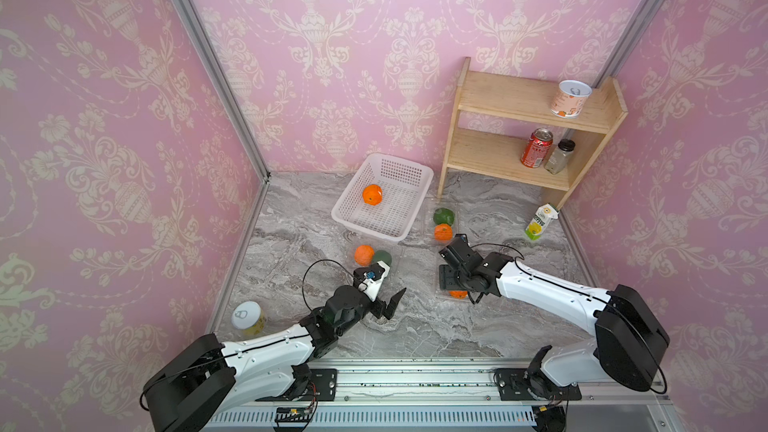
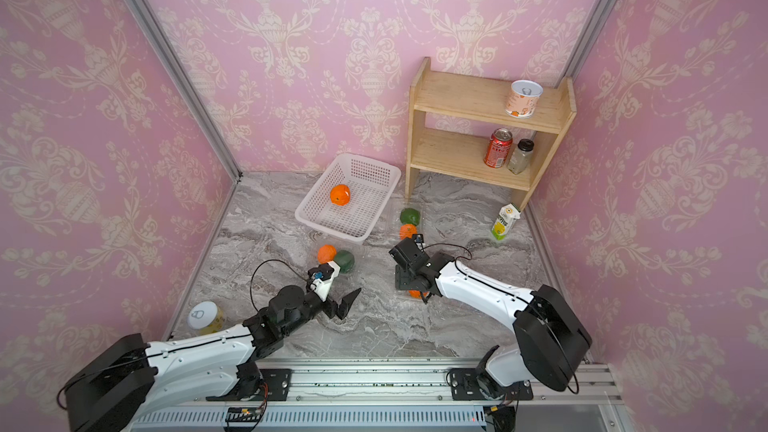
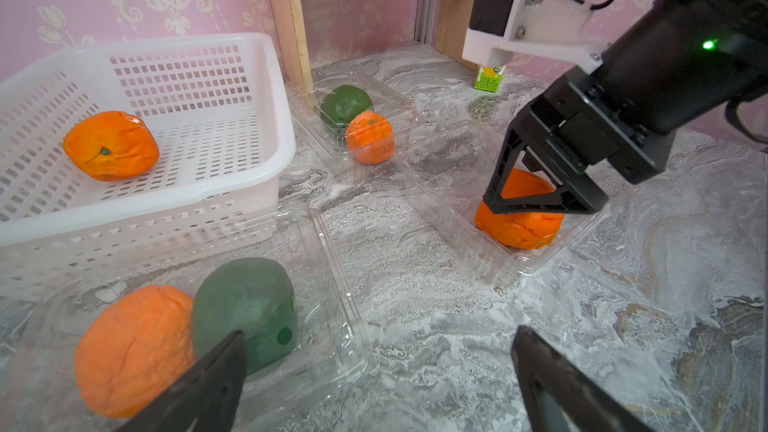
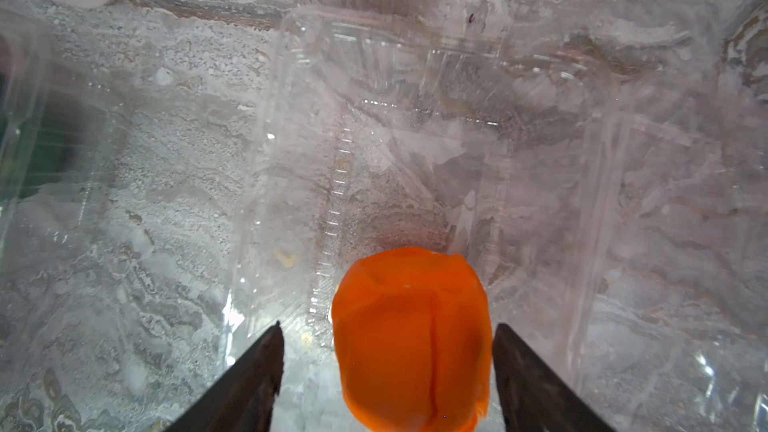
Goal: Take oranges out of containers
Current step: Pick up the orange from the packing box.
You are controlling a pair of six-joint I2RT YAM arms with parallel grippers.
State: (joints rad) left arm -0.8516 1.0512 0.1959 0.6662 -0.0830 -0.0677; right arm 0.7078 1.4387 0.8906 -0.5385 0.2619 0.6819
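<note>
While pink walls (image 1: 104,118) enclose the marble tabletop (image 1: 415,326), left tool (image 3: 378,336) gapes wide; right tool (image 4: 387,326) straddles an orange (image 4: 415,367), grip unclear.

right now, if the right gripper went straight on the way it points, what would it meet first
The bright orange lumpy fruit in the clear plastic tray: the right gripper points down at it, open jaws either side, so it likely meets the fruit before the tray floor.

The right tool (image 1: 454,286) hides most of one orange (image 1: 458,294) (only a sliver shows).
</note>
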